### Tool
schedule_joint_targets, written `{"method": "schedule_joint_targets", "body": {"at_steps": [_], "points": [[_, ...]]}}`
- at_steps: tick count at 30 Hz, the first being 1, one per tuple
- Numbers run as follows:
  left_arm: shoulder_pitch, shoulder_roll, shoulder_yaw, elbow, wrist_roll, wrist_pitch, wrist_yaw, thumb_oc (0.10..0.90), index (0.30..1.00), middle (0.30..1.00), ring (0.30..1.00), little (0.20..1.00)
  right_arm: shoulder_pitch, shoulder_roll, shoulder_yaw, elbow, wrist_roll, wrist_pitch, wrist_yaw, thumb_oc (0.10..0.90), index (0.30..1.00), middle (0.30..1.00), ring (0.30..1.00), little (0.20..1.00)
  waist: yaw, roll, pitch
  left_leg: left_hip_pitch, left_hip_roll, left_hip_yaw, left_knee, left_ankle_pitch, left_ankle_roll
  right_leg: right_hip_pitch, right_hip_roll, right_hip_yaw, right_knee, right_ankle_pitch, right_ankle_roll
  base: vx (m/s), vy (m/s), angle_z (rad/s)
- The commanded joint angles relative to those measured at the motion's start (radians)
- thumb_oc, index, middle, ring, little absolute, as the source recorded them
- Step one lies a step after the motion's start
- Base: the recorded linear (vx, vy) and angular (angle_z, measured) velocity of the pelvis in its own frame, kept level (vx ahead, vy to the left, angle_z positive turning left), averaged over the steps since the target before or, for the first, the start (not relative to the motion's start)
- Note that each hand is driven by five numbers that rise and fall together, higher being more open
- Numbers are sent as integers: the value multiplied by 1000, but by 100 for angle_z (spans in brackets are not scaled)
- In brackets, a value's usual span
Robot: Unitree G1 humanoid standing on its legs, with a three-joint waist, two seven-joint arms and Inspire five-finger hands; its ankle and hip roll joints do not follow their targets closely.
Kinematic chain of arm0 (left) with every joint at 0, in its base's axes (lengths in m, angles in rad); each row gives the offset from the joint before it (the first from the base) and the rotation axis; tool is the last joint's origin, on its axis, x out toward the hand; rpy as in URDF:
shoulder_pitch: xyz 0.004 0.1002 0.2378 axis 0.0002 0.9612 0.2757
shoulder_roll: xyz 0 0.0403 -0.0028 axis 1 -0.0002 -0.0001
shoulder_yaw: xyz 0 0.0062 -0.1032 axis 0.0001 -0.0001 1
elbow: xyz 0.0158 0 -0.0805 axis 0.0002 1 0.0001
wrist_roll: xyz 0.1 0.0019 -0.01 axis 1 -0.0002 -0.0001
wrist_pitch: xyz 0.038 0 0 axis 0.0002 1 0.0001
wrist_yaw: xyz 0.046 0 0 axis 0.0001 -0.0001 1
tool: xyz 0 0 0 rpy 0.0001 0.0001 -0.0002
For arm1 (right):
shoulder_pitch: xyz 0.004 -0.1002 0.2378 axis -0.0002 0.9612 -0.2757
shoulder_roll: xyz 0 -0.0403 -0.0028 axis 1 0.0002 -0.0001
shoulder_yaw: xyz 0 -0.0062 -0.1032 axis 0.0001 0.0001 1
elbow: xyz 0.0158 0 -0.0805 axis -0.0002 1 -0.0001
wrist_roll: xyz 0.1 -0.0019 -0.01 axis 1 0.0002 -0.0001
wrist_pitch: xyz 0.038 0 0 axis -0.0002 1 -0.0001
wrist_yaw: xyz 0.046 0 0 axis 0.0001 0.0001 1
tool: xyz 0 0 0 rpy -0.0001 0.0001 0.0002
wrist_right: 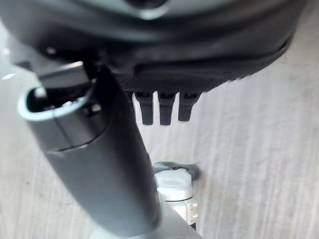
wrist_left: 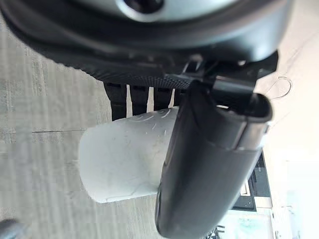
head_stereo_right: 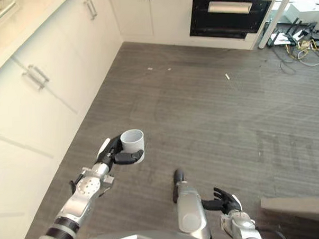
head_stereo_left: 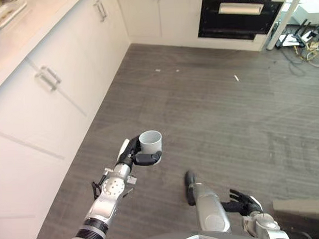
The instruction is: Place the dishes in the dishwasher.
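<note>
Pale grey and cylindrical, a plastic cup (head_stereo_left: 150,141) was held upright in the robot's left hand (head_stereo_left: 133,153), its open mouth facing up. The dark fingers and thumb were curled round the cup's side wall, as the left wrist view confirmed, where the thumb (wrist_left: 209,164) lay across the cup's pale body (wrist_left: 124,159). The cup hung in the air above a grey wood-grain floor (head_stereo_left: 212,112), out in front of the robot and slightly to its left.

The right hand (head_stereo_left: 247,203) sat low at the robot's right side, its fingers loosely spread and holding nothing.

White cabinets with metal bar handles (head_stereo_left: 48,78) ran along the robot's left. Straight ahead, well apart from the cup, stood a black appliance with its door shut (head_stereo_left: 238,14), set into the far cabinets; it was probably the dishwasher. The cup's long axis stood vertical, and the appliance lay ahead and to the right of it, so the left hand was the one placed to carry it there.
</note>
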Motion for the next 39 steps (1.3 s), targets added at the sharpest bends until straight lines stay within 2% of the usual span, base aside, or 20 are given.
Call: {"method": "schedule_joint_targets", "body": {"at_steps": [1,4,9,10,14,15,16,18,20,21,24,26,28,29,32,33,34,36,37,39], "points": [[-90,109,72,-161,-19,-119,4,400,300,300,300,300,11,-36,60,-23,28,-23,-14,800,900,900,900,900,25,-75,-40,-205,-88,127,526,282,68,332,60,51,-382,84,66,753,-556,-41],[-76,118,80,-179,-29,-118,6,400,300,300,300,300,-5,-25,76,20,29,-20,-22,800,900,900,900,900,112,-117,-35,-404,-44,224,481,157,97,491,84,104,-477,41,64,830,-278,-107],[-8,124,141,-233,20,-123,20,400,300,300,300,300,-9,-42,118,-2,-34,-36,1,800,900,900,900,900,197,-100,-41,-433,-3,298,-495,232,124,690,91,144,-522,-82,122,882,48,-88],[-1,128,140,-233,41,-121,28,400,300,300,300,300,-17,-46,117,5,-43,-39,-4,800,900,900,900,900,209,-110,-41,-493,26,268,-528,213,119,736,89,145,-521,-103,121,1015,34,-64],[12,112,127,-243,43,-107,12,400,300,300,300,300,2,-33,99,8,-44,-39,-10,800,900,900,900,900,192,-84,-72,-439,-3,374,-528,216,135,774,88,161,-368,-157,139,776,68,-28],[44,118,139,-238,63,-108,18,400,300,300,300,300,20,-29,98,-11,-68,-39,7,800,900,900,900,900,225,-107,-115,-411,-67,326,-513,266,181,724,55,171,-152,-11,214,860,93,52],[44,118,139,-238,63,-108,18,400,300,300,300,300,20,-29,98,-11,-68,-39,7,800,900,900,900,900,225,-107,-115,-411,-67,326,-513,266,181,724,55,171,-152,-11,214,881,55,53],[-5,130,92,-222,77,-95,1,400,300,300,300,300,29,-1,74,-4,-57,-31,1,800,900,900,900,900,200,-114,-93,-348,-130,241,-421,177,250,553,69,228,343,287,300,925,26,-90],[-45,136,83,-210,94,-100,8,400,300,300,300,300,21,2,70,5,-58,-30,-5,800,900,900,900,900,158,-64,-73,-253,-145,199,-461,150,282,367,79,218,494,233,276,1053,107,24],[-97,135,68,-199,89,-102,15,400,300,300,300,300,23,5,73,7,-45,-30,2,800,900,900,900,900,105,-52,-65,-147,-174,172,-509,114,281,265,32,188,355,151,244,802,81,111],[-121,134,37,-206,92,-111,9,400,300,300,300,300,29,-4,79,16,-44,-32,1,800,900,900,900,900,57,-61,-62,-80,-212,131,-506,64,270,207,26,167,77,108,219,734,-97,17],[-163,135,23,-197,95,-114,21,400,300,300,300,300,22,-10,72,59,-40,-23,-7,800,900,900,900,900,40,-84,-73,1,-234,144,-521,-6,234,199,-20,22,-282,130,246,781,-184,81],[-199,132,12,-188,92,-119,24,400,300,300,300,300,11,-9,70,97,-38,-17,-11,800,900,900,900,900,44,-80,-71,35,-228,169,-442,-51,208,208,-19,-154,-359,111,252,627,-99,104],[-199,127,1,-192,93,-127,17,400,300,300,300,300,20,-7,64,112,-29,-20,-14,800,900,900,900,900,41,-84,-79,27,-224,173,-360,-68,197,237,-2,-176,-350,61,208,640,-129,74],[-191,103,3,-184,64,-124,24,400,300,300,300,300,35,-17,42,136,-11,-12,-22,800,900,900,900,900,30,-110,-100,-135,-128,200,164,160,54,344,20,-134,-318,47,105,528,-240,-52],[-191,103,3,-184,64,-124,24,400,300,300,300,300,35,-17,42,136,-11,-12,-22,800,900,900,900,900,30,-110,-100,-135,-128,200,164,160,54,344,20,-134,-318,47,105,515,-244,12],[-182,99,-3,-167,33,-126,42,400,300,300,300,300,26,-35,46,145,20,-13,-44,800,900,900,900,900,53,-139,-94,-248,-86,221,372,195,32,414,47,-57,-355,21,68,475,-130,-23],[-181,93,1,-156,24,-125,49,400,300,300,300,300,23,-42,40,145,24,-14,-49,800,900,900,900,900,66,-139,-96,-267,-64,237,330,173,56,440,56,-33,-377,24,75,435,1,-128],[-177,87,7,-154,33,-125,44,400,300,300,300,300,17,-47,43,134,17,-17,-50,800,900,900,900,900,79,-120,-97,-245,-22,245,138,148,82,473,59,2,-400,21,96,344,174,-191],[-179,90,7,-149,39,-134,55,400,300,300,300,300,17,-54,65,118,-3,-15,-48,800,900,900,900,900,104,-128,-108,-270,-60,160,12,131,109,494,57,84,-403,13,102,388,197,-170]]}}
